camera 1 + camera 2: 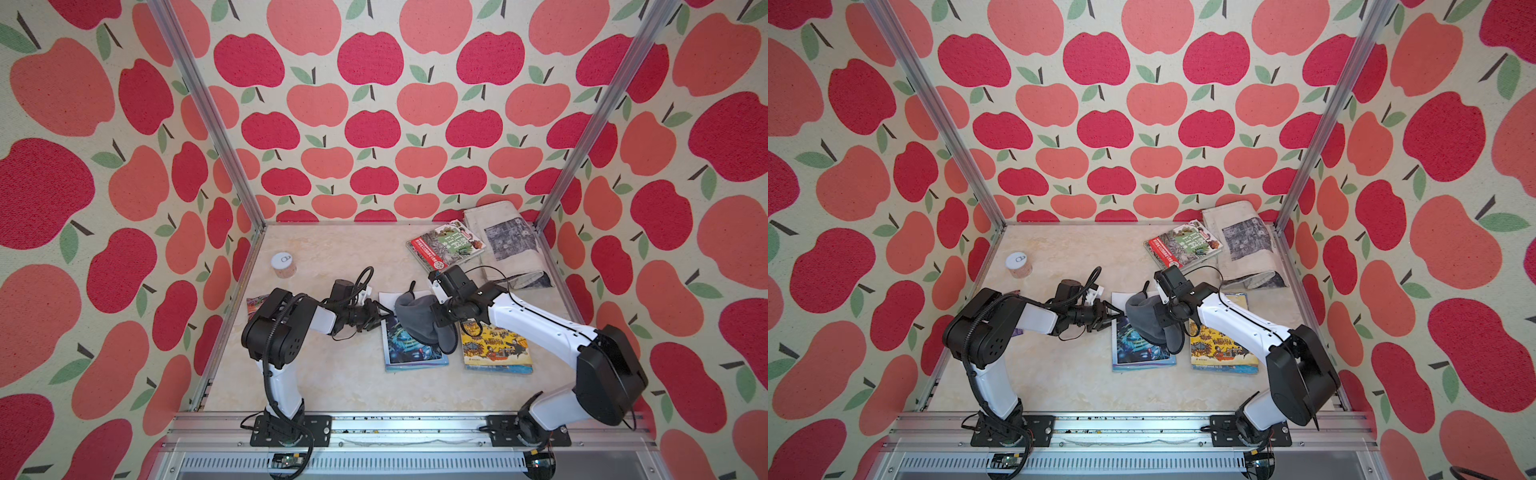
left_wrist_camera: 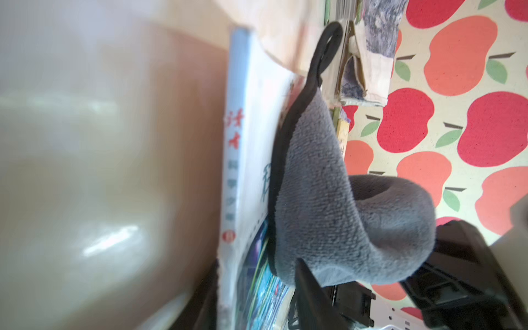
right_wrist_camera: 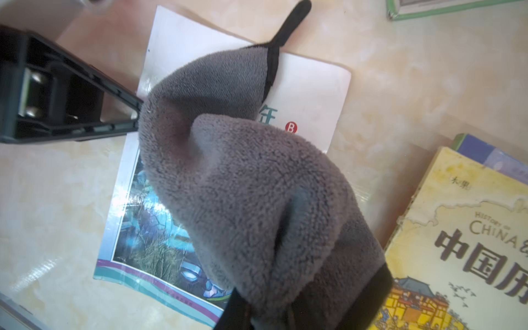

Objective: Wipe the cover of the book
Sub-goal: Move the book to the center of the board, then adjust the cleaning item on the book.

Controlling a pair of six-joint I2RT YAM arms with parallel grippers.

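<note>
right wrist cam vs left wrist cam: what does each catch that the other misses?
Right wrist only: the blue book with its cover seen face-on, the cover of the yellow History of China book beside it, and the left gripper's fingers at the blue book's edge.
Left wrist only: the blue book's spine with red characters, the folded newspaper and the apple-print wall.
Both: the grey cloth bunched on the blue book's cover, its black loop sticking out.

Cloth [image 1: 417, 320] covers book's [image 1: 409, 353] middle; colourful item [image 1: 255, 301] mostly hidden behind left arm [image 1: 274, 328].
</note>
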